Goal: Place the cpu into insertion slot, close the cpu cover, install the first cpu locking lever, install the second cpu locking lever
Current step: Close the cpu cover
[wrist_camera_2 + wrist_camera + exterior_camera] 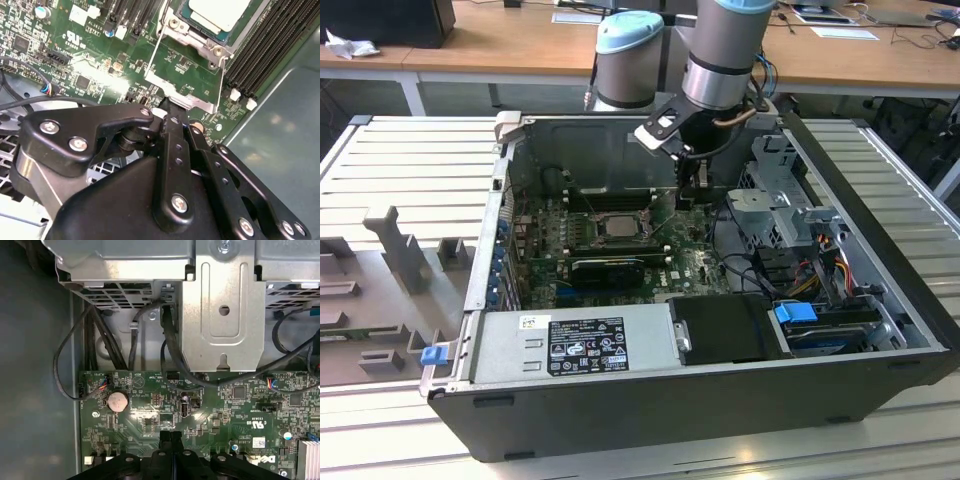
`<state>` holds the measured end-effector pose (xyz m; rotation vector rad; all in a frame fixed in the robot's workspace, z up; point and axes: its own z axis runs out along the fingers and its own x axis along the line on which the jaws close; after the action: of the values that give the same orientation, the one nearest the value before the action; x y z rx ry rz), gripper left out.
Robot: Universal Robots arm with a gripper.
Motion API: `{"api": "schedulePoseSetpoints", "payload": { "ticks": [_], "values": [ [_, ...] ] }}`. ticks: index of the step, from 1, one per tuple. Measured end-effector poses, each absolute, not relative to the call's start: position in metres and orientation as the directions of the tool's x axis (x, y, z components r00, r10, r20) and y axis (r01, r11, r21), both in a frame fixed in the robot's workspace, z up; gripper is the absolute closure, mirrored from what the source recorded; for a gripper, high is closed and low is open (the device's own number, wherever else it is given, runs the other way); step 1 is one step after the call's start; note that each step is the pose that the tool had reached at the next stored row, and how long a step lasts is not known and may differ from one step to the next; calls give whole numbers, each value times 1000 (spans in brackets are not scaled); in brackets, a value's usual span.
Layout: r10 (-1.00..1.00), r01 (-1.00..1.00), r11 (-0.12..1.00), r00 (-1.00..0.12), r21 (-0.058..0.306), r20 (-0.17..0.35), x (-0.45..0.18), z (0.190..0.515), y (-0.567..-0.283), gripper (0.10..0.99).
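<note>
Gripper (168,107) closed, fingertips at the open cpu cover's (192,100) edge; cpu (217,12) sits in the insertion slot (198,43).

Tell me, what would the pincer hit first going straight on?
Most likely the silver edge of the cpu cover, right at the pincer tips; the motherboard lies just behind. Depth is hard to judge.
</note>
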<state>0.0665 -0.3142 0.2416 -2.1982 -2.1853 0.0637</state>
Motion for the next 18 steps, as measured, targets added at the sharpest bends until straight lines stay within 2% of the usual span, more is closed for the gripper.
{"api": "schedulePoseSetpoints", "payload": {
  "ticks": [13, 18],
  "values": [
    [1000, 998, -6, 6, -56, 0, 11, 240, -314, 980],
    [1000, 998, -5, 5, -55, 0, 6, 228, -314, 980]
  ]
}}
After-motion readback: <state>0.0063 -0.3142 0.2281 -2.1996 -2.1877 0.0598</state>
